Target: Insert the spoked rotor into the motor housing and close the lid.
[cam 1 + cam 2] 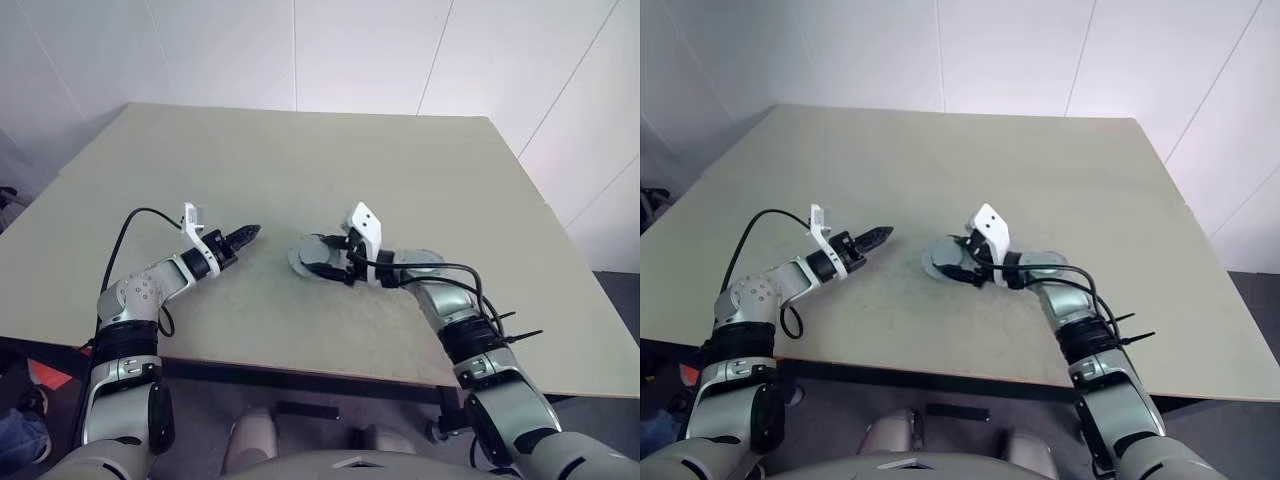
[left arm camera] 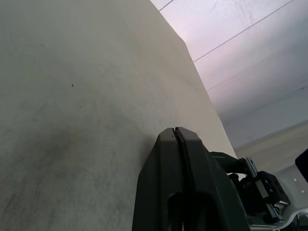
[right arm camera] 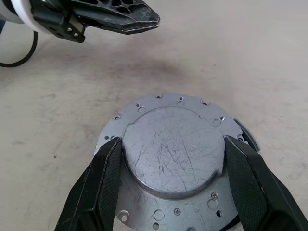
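At frame centre, the right gripper (image 3: pixel 171 192) grips the scratched grey metal lid (image 3: pixel 172 149) on the beige bench (image 1: pixel 420 170), seemingly to seat it, while the left gripper (image 1: pixel 243 236), fingers pressed together, waits alongside.

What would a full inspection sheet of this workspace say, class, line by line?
Surface: beige table, bare apart from the disc.
Job's things: grey disc with a raised centre and screw holes, lying flat.
Clutter: nothing seen.
Grippers: left hand shut, holding nothing, just off the disc; right hand closed on the disc's raised centre.
Cables: a black cable loops along the left arm, and more black cable runs along the right.
Surroundings: white panelled walls.
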### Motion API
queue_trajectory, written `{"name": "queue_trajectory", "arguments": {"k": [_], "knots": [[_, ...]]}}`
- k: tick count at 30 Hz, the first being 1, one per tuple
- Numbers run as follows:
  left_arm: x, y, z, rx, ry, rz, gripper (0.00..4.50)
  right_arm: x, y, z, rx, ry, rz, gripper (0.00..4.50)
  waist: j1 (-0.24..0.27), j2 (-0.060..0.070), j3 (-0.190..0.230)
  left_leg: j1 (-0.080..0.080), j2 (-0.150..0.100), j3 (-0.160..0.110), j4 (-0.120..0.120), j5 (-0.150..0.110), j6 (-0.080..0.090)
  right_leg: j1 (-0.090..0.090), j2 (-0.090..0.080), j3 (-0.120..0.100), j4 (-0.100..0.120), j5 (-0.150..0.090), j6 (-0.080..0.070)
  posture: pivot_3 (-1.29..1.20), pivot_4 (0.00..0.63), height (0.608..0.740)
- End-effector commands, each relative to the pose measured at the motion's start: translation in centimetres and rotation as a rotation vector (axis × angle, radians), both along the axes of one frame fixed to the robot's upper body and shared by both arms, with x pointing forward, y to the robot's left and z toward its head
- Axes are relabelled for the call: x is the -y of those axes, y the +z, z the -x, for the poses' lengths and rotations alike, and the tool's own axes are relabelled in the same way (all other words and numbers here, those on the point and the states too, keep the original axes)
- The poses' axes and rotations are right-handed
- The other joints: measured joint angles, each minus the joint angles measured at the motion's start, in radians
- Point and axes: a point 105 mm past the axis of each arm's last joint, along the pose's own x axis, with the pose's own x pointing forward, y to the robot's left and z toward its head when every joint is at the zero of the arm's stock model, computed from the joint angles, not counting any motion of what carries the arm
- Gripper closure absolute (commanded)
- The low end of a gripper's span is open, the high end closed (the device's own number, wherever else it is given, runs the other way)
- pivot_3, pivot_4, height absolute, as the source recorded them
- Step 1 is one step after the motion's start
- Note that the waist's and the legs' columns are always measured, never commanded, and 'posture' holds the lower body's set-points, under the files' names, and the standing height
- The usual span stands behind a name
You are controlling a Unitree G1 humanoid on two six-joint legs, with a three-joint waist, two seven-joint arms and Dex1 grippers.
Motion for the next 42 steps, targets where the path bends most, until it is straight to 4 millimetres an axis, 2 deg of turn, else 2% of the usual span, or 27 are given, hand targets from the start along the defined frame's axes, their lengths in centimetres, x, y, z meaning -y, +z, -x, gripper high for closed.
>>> {"name": "queue_trajectory", "arguments": {"k": [1,4,12,19,25,31,42], "knots": [[-0.1,1.2,-0.1,0.054,0.000,-0.003,4.45,0.1,1.4,-1.2,0.052,-0.041,-0.006,1.31,0.000,0.000,0.000,0.000,0.000,0.000,0.000,0.000,0.000,0.000,0.000,0.000,0.000,0.000,0.000,0.00,0.000,0.740],[-0.1,1.0,-0.1,0.047,0.002,-0.007,4.45,0.6,0.7,-2.8,0.041,-0.142,0.030,1.31,-0.004,0.000,0.000,0.000,0.000,0.000,0.002,0.000,0.000,0.000,0.000,0.000,0.003,0.000,0.000,0.00,0.000,0.740],[-0.1,1.0,0.0,0.046,-0.001,-0.012,4.45,0.2,0.5,-2.3,0.038,-0.106,0.033,1.31,-0.002,0.001,0.001,0.002,0.001,0.000,0.006,0.000,-0.001,0.001,-0.001,0.000,0.007,0.000,-0.001,0.00,0.000,0.740],[0.0,0.9,0.0,0.044,-0.006,-0.020,4.45,-0.1,1.9,-1.8,0.041,-0.070,-0.052,1.31,-0.002,0.001,0.001,0.002,0.001,0.000,0.006,0.000,0.000,0.001,0.000,0.000,0.007,0.000,-0.001,0.00,0.000,0.740],[0.2,0.9,-0.1,0.042,-0.010,-0.024,4.45,-0.1,2.9,-2.3,0.073,-0.105,-0.085,1.31,-0.003,0.001,0.001,0.001,0.001,0.000,0.005,0.000,0.000,0.000,0.000,0.000,0.007,0.000,-0.001,0.00,0.000,0.740],[0.1,0.9,-0.1,0.043,-0.010,-0.026,4.45,0.1,1.4,-2.0,0.071,-0.090,0.001,1.31,-0.003,0.001,0.001,0.000,0.001,0.000,0.005,0.000,0.000,0.000,0.000,0.000,0.007,0.000,-0.001,0.00,0.000,0.740],[0.1,0.8,-0.1,0.040,-0.012,-0.032,4.45,0.2,0.9,-1.0,0.053,-0.042,0.019,1.31,-0.002,0.001,0.001,0.000,0.001,0.000,0.005,0.000,0.001,0.000,0.000,0.000,0.006,0.000,-0.001,0.00,0.000,0.740]]}}
